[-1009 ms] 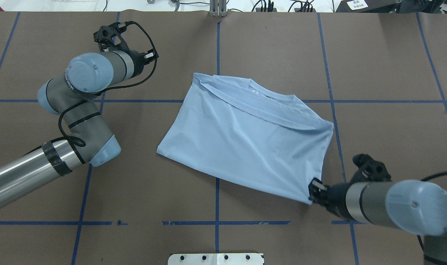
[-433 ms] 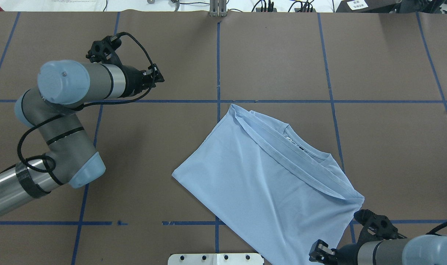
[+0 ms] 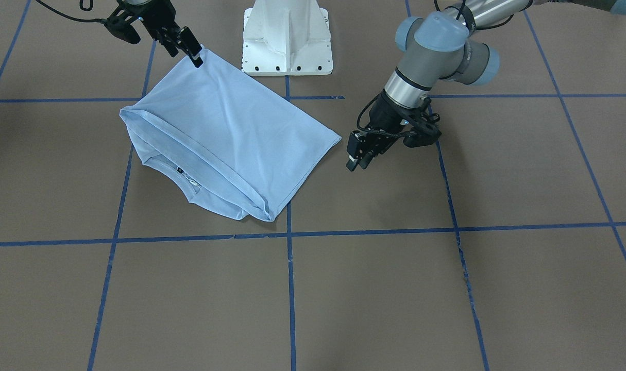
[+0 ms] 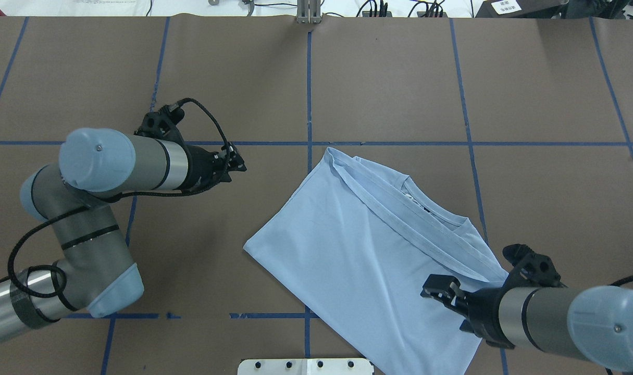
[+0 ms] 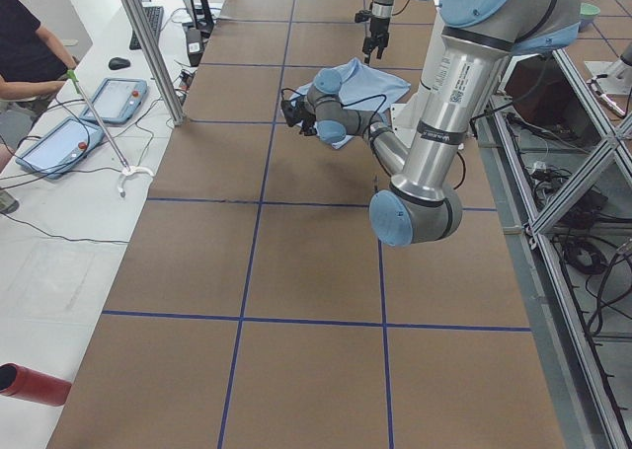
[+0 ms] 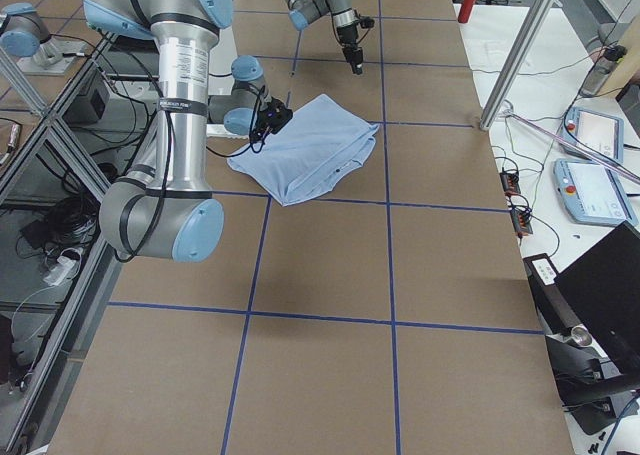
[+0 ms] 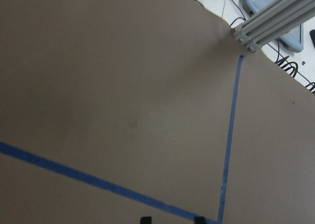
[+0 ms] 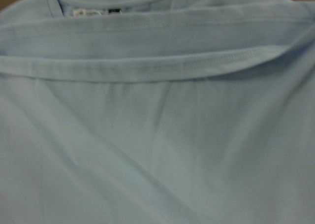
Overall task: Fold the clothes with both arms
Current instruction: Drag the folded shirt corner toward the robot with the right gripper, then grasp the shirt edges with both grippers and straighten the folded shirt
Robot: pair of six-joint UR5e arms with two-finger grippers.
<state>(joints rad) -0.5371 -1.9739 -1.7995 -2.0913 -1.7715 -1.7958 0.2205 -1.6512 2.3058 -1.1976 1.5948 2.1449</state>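
Observation:
The light blue T-shirt [image 4: 368, 250] lies folded and flat on the brown table, with its collar [image 4: 418, 198] toward the far right. It also shows in the front view [image 3: 225, 134] and fills the right wrist view [image 8: 157, 135]. My right gripper [image 4: 435, 289] hovers above the shirt's near right part; it looks open and holds nothing. In the front view the right gripper [image 3: 191, 51] shows by the shirt's corner. My left gripper [image 4: 240, 162] is open and empty over bare table, left of the shirt; its fingertips [image 7: 145, 219] stand apart.
The white pedestal base [image 3: 287, 41] stands at the table's near edge, close to the shirt's near corner. Blue tape lines [image 4: 308, 88] grid the table. A metal post [image 4: 308, 11] stands at the far edge. An operator with tablets [image 5: 79, 123] is beside the table.
The right gripper dragged the shirt toward the robot and to the right, then let go of its corner and rose over it. The left gripper moved nearer and right, toward the shirt.

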